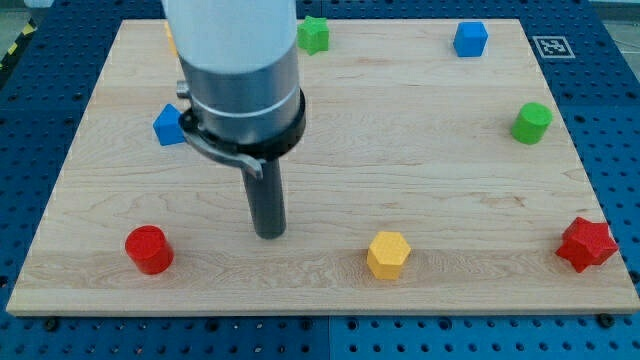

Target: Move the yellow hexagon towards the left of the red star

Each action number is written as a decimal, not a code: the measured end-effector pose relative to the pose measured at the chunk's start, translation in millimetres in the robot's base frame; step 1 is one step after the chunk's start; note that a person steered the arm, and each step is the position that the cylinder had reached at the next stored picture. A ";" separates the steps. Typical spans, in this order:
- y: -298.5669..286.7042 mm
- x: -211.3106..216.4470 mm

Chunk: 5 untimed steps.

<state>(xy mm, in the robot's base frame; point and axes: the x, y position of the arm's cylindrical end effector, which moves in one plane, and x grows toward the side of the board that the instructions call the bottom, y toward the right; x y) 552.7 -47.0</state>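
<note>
Your pale wooden desk [400, 150] sits on a blue perforated base. The yellow hexagon [388, 254] lies near its bottom edge, well left of the red star [586, 243]. My tip [270, 234] stands left of the hexagon, apparently apart; it has no jaws

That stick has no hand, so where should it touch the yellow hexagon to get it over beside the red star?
Press my tip against the yellow hexagon on its face towards the view's left, pushing rightward. The red star sits at the view's right, roughly level, and the flat side should take a steady shove.
</note>
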 end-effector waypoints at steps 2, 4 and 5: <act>60.1 35.3; 78.9 32.7; 103.0 32.5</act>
<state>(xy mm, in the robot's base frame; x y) 585.1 56.0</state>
